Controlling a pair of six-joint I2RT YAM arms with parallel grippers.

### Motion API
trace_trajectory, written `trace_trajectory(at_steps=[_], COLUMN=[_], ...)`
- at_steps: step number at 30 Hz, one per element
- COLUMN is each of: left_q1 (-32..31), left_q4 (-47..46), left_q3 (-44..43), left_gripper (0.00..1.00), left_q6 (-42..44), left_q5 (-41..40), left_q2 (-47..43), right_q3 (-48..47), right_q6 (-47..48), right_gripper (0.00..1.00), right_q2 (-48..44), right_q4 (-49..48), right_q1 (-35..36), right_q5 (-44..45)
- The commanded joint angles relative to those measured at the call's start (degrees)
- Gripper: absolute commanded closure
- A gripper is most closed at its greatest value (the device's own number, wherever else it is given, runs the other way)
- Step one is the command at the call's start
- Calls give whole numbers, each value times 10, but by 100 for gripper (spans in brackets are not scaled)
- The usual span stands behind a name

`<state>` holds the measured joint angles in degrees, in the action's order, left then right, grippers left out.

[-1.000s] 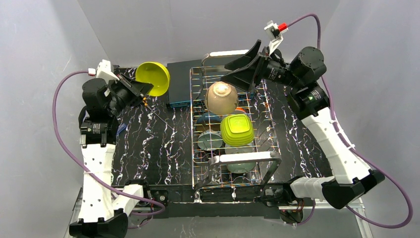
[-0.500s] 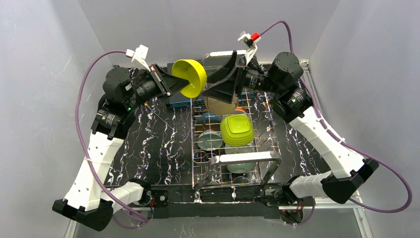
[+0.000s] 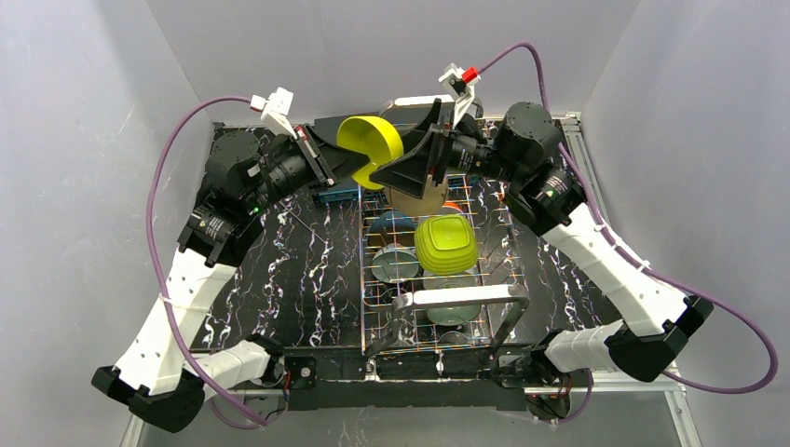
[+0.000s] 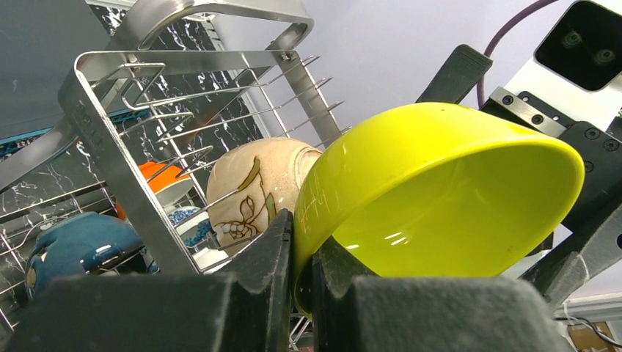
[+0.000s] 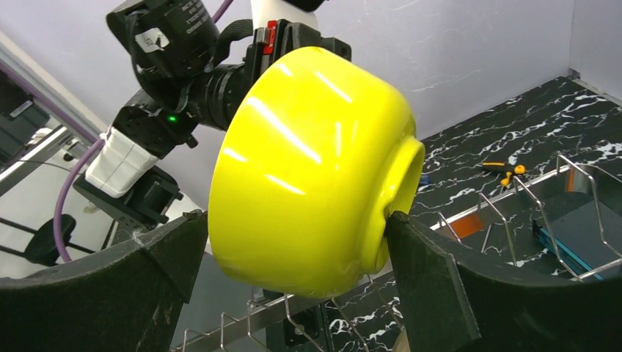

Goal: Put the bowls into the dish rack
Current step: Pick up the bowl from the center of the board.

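Observation:
My left gripper (image 3: 359, 163) is shut on the rim of the lime-yellow round bowl (image 3: 370, 149) and holds it in the air over the far left corner of the dish rack (image 3: 361, 244). In the left wrist view its fingers (image 4: 275, 246) pinch the bowl's wall (image 4: 440, 191). My right gripper (image 3: 402, 144) is open, its jaws spread either side of that bowl (image 5: 308, 169); one fingertip (image 5: 400, 227) touches the bowl's foot. In the rack sit a beige bowl (image 3: 416, 200), a lime squarish bowl (image 3: 445, 244), blue bowls (image 3: 391, 223) and a pale green bowl (image 3: 454, 315).
A flat dark-teal box (image 3: 328, 126) lies behind the rack's left side. An orange-handled tool (image 5: 502, 169) lies on the black marbled mat (image 3: 279, 270). The rack's near loop handle (image 3: 461, 298) leans over the front bowls. Grey walls close in on three sides.
My left arm has carried the lime-yellow bowl right, from the far left to above the rack's far corner. My right gripper has swung left and now has its jaws around it.

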<state>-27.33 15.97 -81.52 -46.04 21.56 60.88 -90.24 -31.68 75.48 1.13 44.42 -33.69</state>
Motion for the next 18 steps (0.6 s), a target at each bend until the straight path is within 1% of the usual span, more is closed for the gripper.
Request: trace_trajectory(at_steps=[1, 3, 5, 6, 10, 11, 13, 14, 15, 18], left_q1=[-25, -31, -34, -35, -37, -37, -37, -37, -37, -37], left_q4=[7, 10, 14, 15, 16, 16, 15, 16, 16, 15], left_q3=[-24, -25, -24, -22, -12, -11, -9, -8, -7, -3], left_gripper=[100, 100, 100, 100, 100, 99, 93, 90, 86, 72], left_q6=[16, 17, 20, 20, 19, 19, 19, 19, 19, 22], left_q5=[-35, -35, -37, -38, -41, -42, -42, -42, -42, -43], left_q2=[-1, 2, 3, 2, -1, -2, -4, -5, -6, -13], right_q3=[-42, -40, -27, -23, -22, -23, -22, -20, -20, -20], right_q6=[33, 44, 47, 48, 49, 49, 51, 51, 53, 54], right_gripper=[3, 10, 20, 27, 56, 64, 81, 91, 99, 99], right_q2=[-7, -13, -24, -28, -31, -30, -28, -29, -28, -31], right_q4=[20, 23, 9, 3, -1, 1, 5, 6, 6, 7], right_q1=[22, 22, 22, 22, 22, 22, 22, 22, 22, 22], right_q5=[33, 43, 51, 56, 59, 59, 61, 62, 63, 71])
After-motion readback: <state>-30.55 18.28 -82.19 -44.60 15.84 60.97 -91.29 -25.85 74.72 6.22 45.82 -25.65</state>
